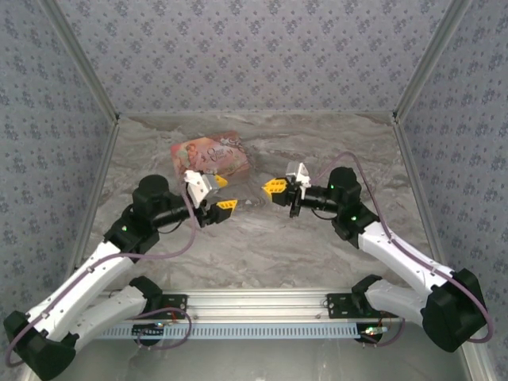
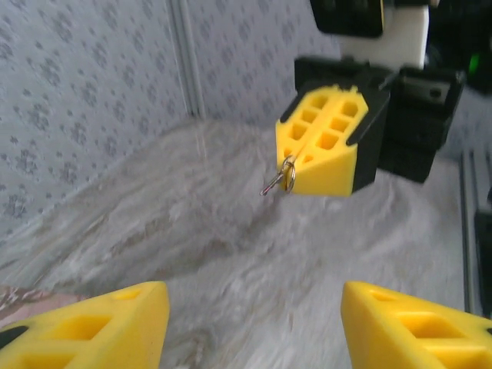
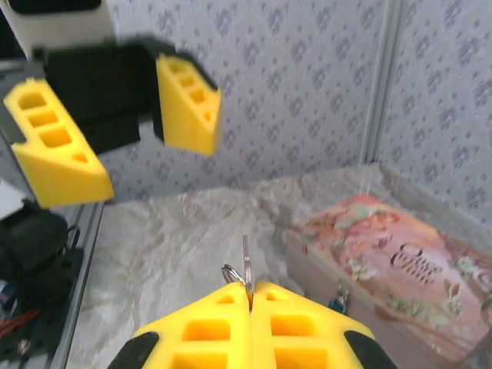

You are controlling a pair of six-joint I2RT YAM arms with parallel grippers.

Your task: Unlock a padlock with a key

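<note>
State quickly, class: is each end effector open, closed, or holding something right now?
Left end effector: open, holding nothing.
Right end effector: closed, pinching the key between its fingertips.

The right gripper [image 2: 298,164], fingers together, pinches a small ringed key [image 2: 278,181].

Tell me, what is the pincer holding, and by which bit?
The right pincer is shut on the key, pinching its ringed end; the blade pokes out. The left pincer is open, holding nothing.
</note>
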